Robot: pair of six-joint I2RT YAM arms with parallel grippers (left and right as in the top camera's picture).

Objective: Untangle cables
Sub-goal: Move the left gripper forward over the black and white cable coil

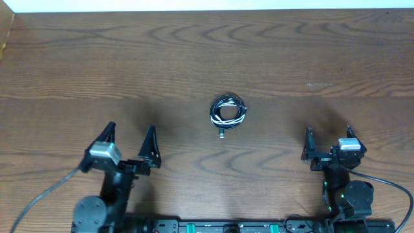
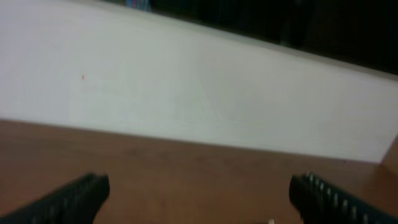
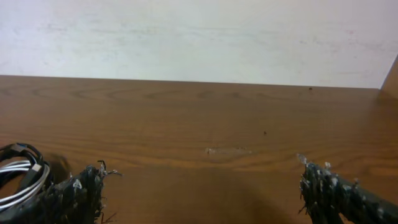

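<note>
Tabletop [image 1: 310, 52]: dark wood grain; pale wall [image 3: 199, 31] beyond far edge.
Left tool [image 1: 130, 131]: fingers spread wide, holding nothing.
Right tool [image 1: 328, 131]: likewise spread, holding nothing.
Cables [image 1: 228, 111]: black and white cords wound in one small coil, mid-tabletop, between both tools, well apart from each.

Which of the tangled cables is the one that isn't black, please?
The white cable: its pale strands loop through the small coil, while the black cables wound up with it are all dark.
</note>
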